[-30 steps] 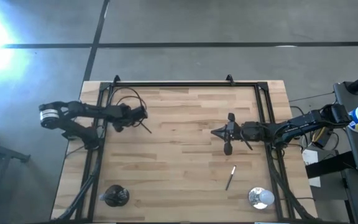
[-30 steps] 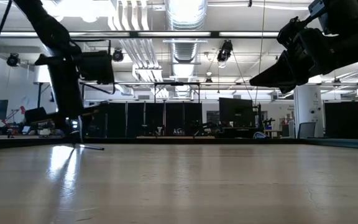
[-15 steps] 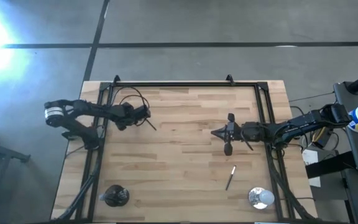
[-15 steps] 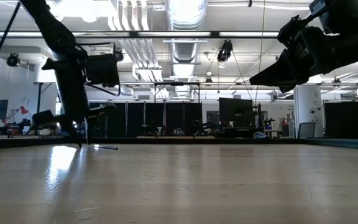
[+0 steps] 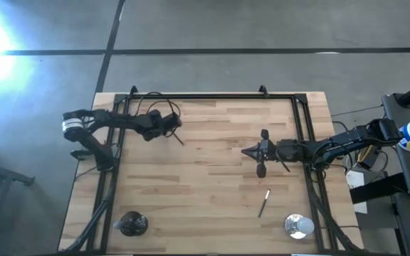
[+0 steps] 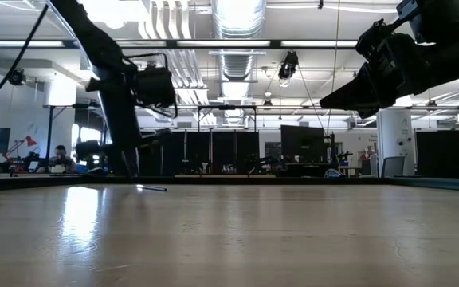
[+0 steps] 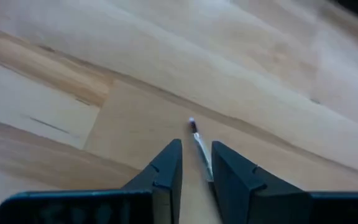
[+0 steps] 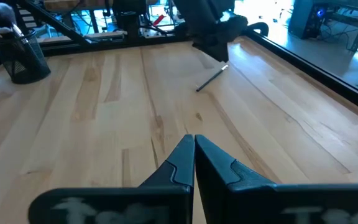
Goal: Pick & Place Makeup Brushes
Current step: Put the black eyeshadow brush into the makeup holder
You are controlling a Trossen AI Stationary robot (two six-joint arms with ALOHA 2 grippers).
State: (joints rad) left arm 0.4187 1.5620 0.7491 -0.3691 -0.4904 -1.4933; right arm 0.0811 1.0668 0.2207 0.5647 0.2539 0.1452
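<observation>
A makeup brush [image 5: 177, 137] sits in the left gripper [image 5: 174, 128] near the far-left part of the counter [image 5: 212, 199]; seen from above, its thin dark shaft slants out from the fingertips toward the counter's middle. A second brush [image 5: 263, 202] lies loose on the pale butcher-block wood toward the near-right, and the right gripper [image 5: 261, 158] hovers right of centre with its fingers together and nothing in them. A dark holder [image 5: 131, 224] stands at the near-left corner, a shiny round object [image 5: 299, 226] at the near-right, and grey concrete floor surrounds the counter. From counter height, the left gripper [image 6: 127, 159] hangs low with the held brush [image 6: 151, 188] tipping down to the glossy wood, against a hall of ceiling ducts, strip lights and dark partitions. The left wrist view shows the fingers clamped on the brush [image 7: 199, 144] just above the wood grain. The right wrist view shows its closed fingers [image 8: 182, 163] over the planks, the held brush [image 8: 211, 78] far off, and the holder [image 8: 23, 59] with brushes.
</observation>
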